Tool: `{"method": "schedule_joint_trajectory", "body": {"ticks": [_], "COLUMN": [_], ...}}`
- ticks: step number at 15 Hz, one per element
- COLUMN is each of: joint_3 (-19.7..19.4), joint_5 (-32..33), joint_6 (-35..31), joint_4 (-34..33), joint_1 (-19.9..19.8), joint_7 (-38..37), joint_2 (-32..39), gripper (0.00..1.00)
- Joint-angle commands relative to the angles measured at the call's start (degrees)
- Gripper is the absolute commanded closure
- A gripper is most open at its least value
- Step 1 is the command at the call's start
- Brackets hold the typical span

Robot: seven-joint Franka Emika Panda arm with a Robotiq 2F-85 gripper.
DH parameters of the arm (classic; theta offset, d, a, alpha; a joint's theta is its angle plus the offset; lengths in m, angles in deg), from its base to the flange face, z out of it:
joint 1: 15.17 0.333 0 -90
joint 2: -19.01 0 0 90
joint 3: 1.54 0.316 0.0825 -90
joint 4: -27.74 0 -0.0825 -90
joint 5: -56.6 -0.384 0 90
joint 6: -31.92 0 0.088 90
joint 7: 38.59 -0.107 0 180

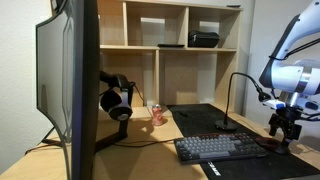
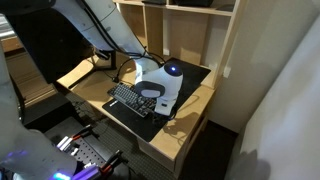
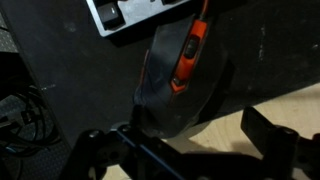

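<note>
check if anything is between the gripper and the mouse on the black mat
Nothing visible is. In the wrist view the open gripper hangs just above the black mouse, with only air between them. The keyboard lies beyond the mouse on the mat, out of the way.

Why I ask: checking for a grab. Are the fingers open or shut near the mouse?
Open: the wrist view shows the fingers wide apart, gripping nothing; the mouse lies beyond.

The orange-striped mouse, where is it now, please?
In the wrist view the mouse lies on the black mat, between the keyboard and the open fingers.
</note>
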Motion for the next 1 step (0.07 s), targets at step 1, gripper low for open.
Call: {"method": "schedule_joint_trajectory", "body": {"ticks": [1], "joint_3": [-0.3], "joint_5": [0.0], "joint_6": [0.2], "joint_4": [0.0], "joint_1": [0.3], "joint_7": [0.0], "joint_2": [0.0], "gripper": [0.00]}}
